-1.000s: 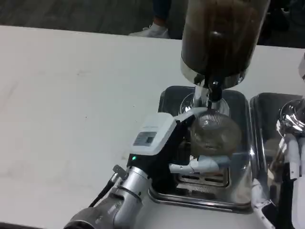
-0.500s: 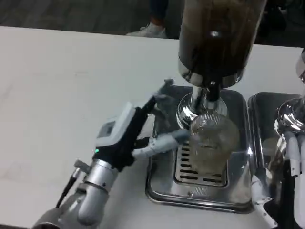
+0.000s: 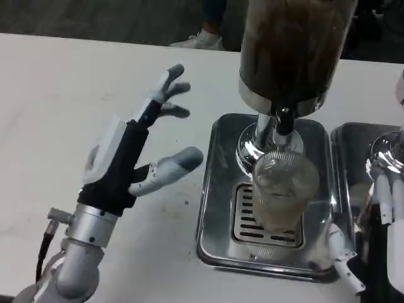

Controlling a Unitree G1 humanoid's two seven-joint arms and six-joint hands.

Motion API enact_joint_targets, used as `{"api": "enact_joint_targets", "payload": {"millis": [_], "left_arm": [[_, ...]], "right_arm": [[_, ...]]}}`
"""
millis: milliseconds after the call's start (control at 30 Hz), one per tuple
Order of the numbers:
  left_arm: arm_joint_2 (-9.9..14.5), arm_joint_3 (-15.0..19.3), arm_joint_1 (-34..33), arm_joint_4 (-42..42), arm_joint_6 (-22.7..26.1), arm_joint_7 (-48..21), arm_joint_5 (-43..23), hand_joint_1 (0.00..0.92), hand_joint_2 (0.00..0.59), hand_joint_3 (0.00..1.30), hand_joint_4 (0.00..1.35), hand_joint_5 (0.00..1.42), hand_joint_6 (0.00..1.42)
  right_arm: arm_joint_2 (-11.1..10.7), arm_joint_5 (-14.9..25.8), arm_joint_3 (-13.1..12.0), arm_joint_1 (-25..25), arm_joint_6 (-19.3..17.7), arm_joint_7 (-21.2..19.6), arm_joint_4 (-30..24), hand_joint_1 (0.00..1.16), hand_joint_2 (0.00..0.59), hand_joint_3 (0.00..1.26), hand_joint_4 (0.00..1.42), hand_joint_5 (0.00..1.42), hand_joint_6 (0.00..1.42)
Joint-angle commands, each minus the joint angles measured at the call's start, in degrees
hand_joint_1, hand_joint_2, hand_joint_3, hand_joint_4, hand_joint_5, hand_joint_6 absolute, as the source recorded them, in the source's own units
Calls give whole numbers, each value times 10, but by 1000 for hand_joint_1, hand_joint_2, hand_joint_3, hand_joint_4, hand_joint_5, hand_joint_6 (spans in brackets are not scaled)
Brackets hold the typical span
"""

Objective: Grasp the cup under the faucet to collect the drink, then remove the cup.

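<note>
Left robot hand hangs over the white bench with fingers spread, grasping nothing. Clear ribbed plastic cup sits on the steel drip tray under the chrome faucet. Looks like post-release; it has just let go of the cup.

Clear ribbed cup, upright on the slotted grate of the steel drip tray, directly beneath the faucet of the dark-filled dispenser; untouched by any hand.
</note>
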Motion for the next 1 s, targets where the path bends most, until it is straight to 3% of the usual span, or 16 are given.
{"api": "enact_joint_targets", "payload": {"millis": [33,167,300,600,1000], "left_arm": [[22,14,31,-98,13,-123,-96,0,49,0,0,42,4],[51,9,51,-214,37,-244,-187,0,50,0,0,0,0],[45,12,55,-292,77,-319,-240,0,52,0,0,0,0],[-11,-1,29,-323,110,-422,-265,0,55,0,0,0,0],[-83,-21,-22,-244,91,-472,-211,0,61,0,0,0,0]], "right_arm": [[-9,10,-5,-3,-12,9,1,161,472,25,0,0,112],[-8,14,-5,-5,-16,11,1,159,471,22,0,0,112],[-8,16,-5,-6,-18,12,2,149,459,15,0,0,112],[3,13,-1,-3,-14,1,1,133,461,15,0,0,112],[12,11,-5,4,-12,-13,0,121,462,15,0,0,112]]}}
